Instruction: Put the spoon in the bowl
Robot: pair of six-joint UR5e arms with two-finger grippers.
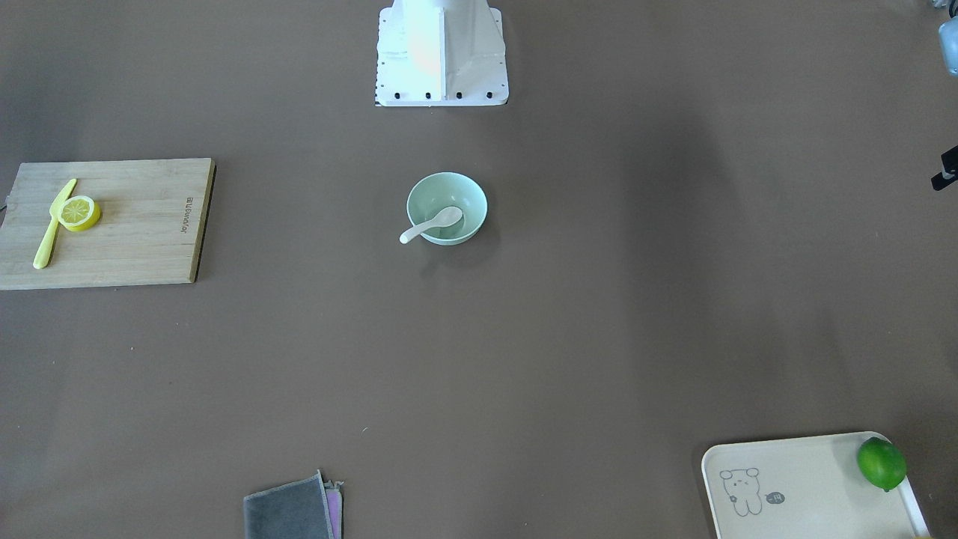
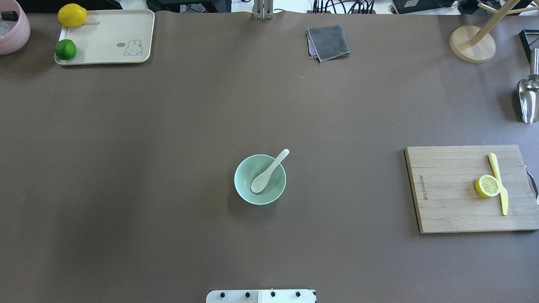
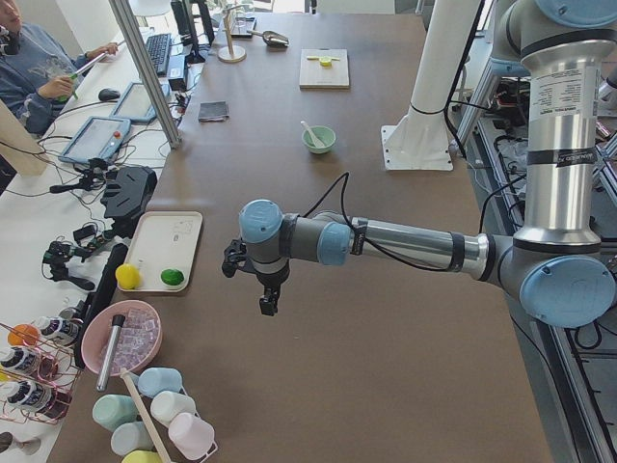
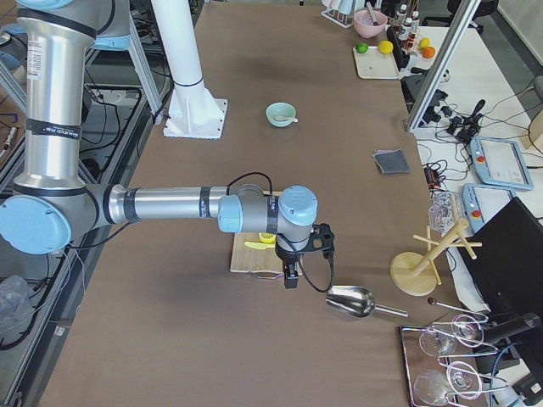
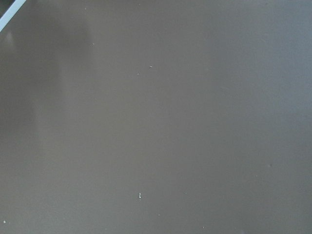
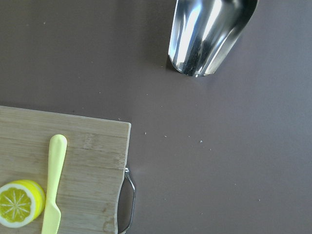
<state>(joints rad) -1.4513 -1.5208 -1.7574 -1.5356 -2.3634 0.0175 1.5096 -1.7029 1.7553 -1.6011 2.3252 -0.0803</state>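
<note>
The white spoon (image 2: pixel 269 171) lies in the pale mint-green bowl (image 2: pixel 248 173) at the table's middle, scoop down inside and handle resting over the rim. Both also show in the front-facing view: spoon (image 1: pixel 432 224), bowl (image 1: pixel 456 193). My left gripper (image 3: pixel 267 307) hangs above bare table near the left end, far from the bowl (image 3: pixel 319 142). My right gripper (image 4: pixel 291 278) hangs over bare table just past the cutting board near the right end. Neither shows its fingers closely enough; I cannot tell if they are open or shut. The wrist views show no fingers.
A wooden cutting board (image 2: pixel 454 189) with a lemon half (image 2: pixel 487 186) and yellow knife (image 2: pixel 499 181) lies on the right. A metal scoop (image 6: pixel 209 34) lies beyond it. A cream tray (image 2: pixel 109 38) with a lime and lemon, and a grey cloth (image 2: pixel 328 42), sit at the far edge.
</note>
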